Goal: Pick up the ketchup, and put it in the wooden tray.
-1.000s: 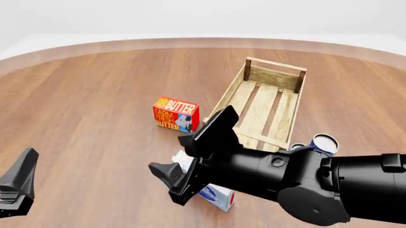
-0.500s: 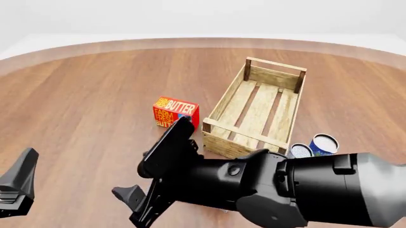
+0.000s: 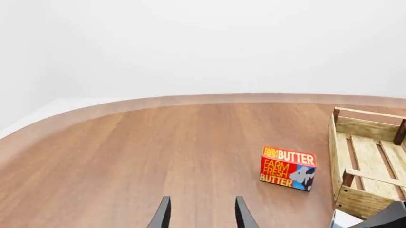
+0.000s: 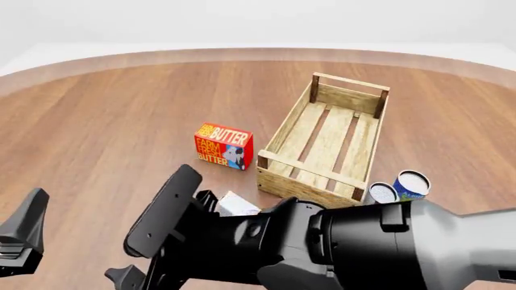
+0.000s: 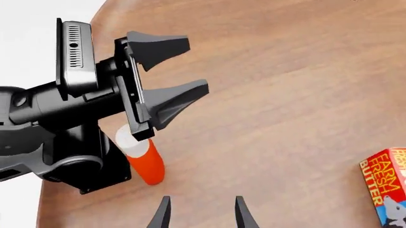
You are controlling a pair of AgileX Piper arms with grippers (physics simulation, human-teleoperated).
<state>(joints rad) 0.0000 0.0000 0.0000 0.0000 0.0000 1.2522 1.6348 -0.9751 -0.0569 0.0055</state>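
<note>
The ketchup, a red-orange bottle with a white cap, shows only in the right wrist view, close beside the left arm's dark body and partly behind its fingers. My right gripper is open a short way off from the bottle, with nothing between its fingers. My left gripper also stands open and empty. In the front view the ketchup is hidden; the bulky right arm fills the near foreground. The wooden tray lies empty at centre right, also seen as the tray in the left wrist view.
A red butter box stands just left of the tray. A white carton peeks out behind the right arm. Two cans sit by the tray's near right corner. The left gripper is at the near left edge.
The right arm has swung left and nearer across the front view, uncovering the tray's front end and the cans. The left gripper has stayed put.
</note>
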